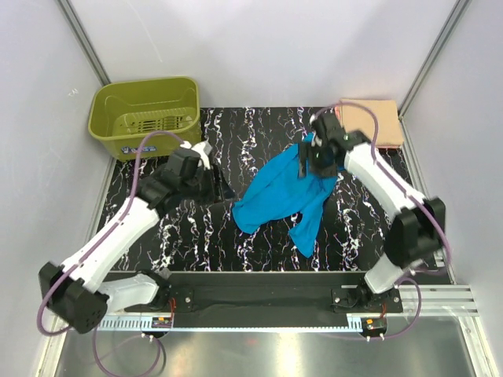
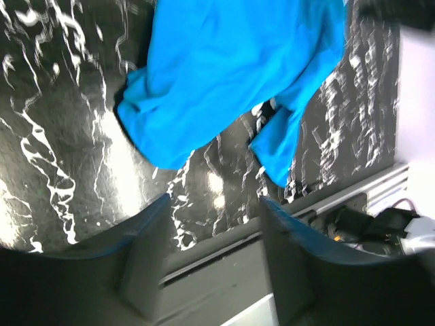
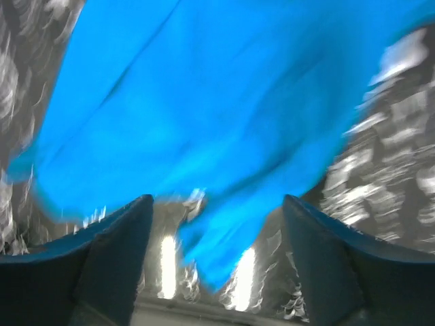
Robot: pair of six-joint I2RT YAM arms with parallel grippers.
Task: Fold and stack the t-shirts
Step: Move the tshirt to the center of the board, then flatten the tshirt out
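Between my left gripper [image 1: 222, 188] and right gripper [image 1: 313, 161] the blue t-shirt [image 1: 275, 196] lies crumpled, its long axis slanting from far right to near left. The right one hangs over its far end, nearer than the left; the right stands wide, the left part open, both empty. The peach t-shirt [image 1: 369, 122] sits folded, far right.

No writing, label, brand, number or sign can be read in any view: the turquoise t-shirt [image 1: 275, 192], the peach t-shirt [image 1: 385, 126] and the counter [image 1: 196, 236] show none, the olive basket's small label is unreadable, and the right wrist view is blurred.
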